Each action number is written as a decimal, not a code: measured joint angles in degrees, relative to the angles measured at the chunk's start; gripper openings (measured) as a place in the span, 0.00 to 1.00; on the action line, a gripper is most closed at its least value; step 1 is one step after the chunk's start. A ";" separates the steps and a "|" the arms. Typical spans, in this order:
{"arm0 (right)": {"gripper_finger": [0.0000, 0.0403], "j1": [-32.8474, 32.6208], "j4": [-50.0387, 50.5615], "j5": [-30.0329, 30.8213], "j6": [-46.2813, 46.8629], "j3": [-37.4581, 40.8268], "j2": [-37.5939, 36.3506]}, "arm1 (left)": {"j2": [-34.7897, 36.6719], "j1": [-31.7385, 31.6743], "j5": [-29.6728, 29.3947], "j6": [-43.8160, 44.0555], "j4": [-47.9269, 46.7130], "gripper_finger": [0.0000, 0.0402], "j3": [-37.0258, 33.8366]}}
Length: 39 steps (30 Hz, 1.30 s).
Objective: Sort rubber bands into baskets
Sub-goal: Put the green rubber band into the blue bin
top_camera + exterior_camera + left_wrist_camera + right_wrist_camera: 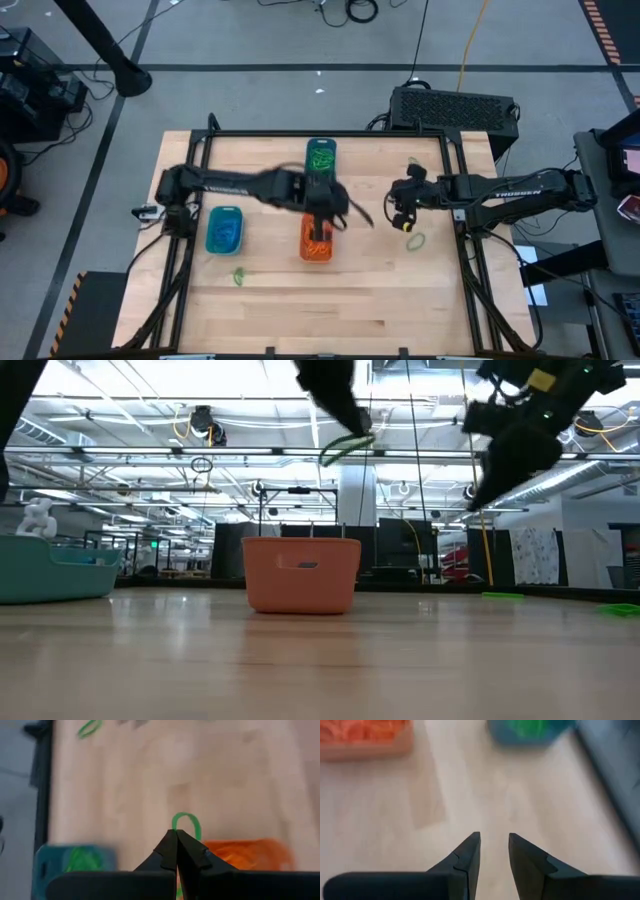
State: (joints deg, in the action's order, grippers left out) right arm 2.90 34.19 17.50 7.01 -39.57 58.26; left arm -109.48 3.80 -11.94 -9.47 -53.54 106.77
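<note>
Left claw (pixel 176 836) clenched on a green rubber band (pixel 186 822); right claw (pixel 494 842) parted, empty

three baskets (pixel 318 243) mid-table, rubber bands (pixel 416 241) around

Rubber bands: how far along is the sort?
Mostly done: the orange basket holds orange bands, the dark teal basket green ones, the blue basket some too. In hand: the left gripper is shut on a green band above the orange basket. Left: loose green bands on the table at and. The right gripper hangs open, empty.
</note>
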 joint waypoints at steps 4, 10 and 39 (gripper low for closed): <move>0.23 0.00 7.97 -8.32 9.06 0.00 0.02 | 2.07 -7.71 0.14 -0.07 -0.21 0.00 -3.60; 0.23 -0.56 12.66 -12.96 19.14 0.00 0.00 | 1.33 -21.79 9.58 -1.86 5.32 0.00 -9.85; 0.23 -12.86 20.99 -11.21 46.43 7.27 0.02 | -8.18 -32.70 14.40 -2.81 19.56 0.30 -15.58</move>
State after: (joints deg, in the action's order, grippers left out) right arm -9.97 55.18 6.29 53.44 -32.30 58.28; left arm -117.67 -28.90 2.46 -12.29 -33.98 91.20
